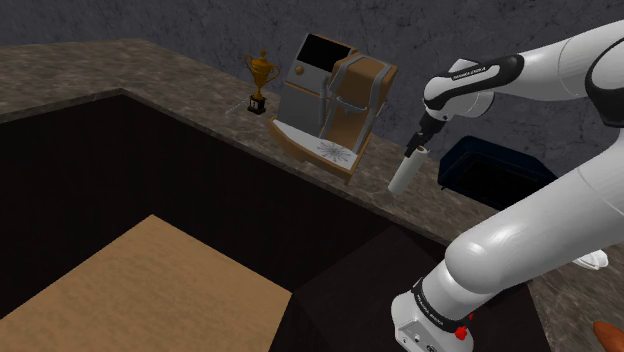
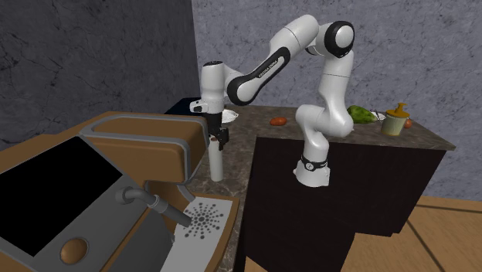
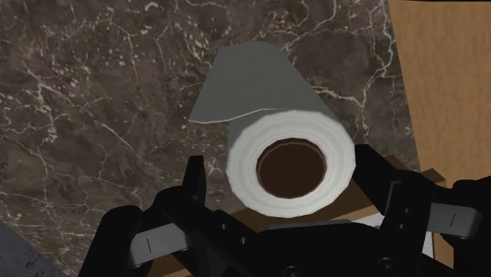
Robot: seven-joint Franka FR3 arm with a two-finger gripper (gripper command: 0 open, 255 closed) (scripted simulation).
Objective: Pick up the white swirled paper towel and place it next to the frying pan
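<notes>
paper towel roll (image 1: 409, 172) upright, not gripped yet, open gripper at its top. wrist view: black fingers (image 3: 195, 185) stand open on either side of the white roll (image 3: 291, 167), brown core hole facing the camera, dark marble counter (image 3: 94, 94) beneath. the roll's base rests on the counter. second exterior view: roll (image 2: 215, 161) stands just beside the brown and grey coffee machine (image 2: 93, 193), near the counter's front edge. shoulder view: roll sits between the coffee machine (image 1: 335, 100) and a dark blue box (image 1: 490, 168); gold trophy (image 1: 260, 80) on the machine's far side.
</notes>
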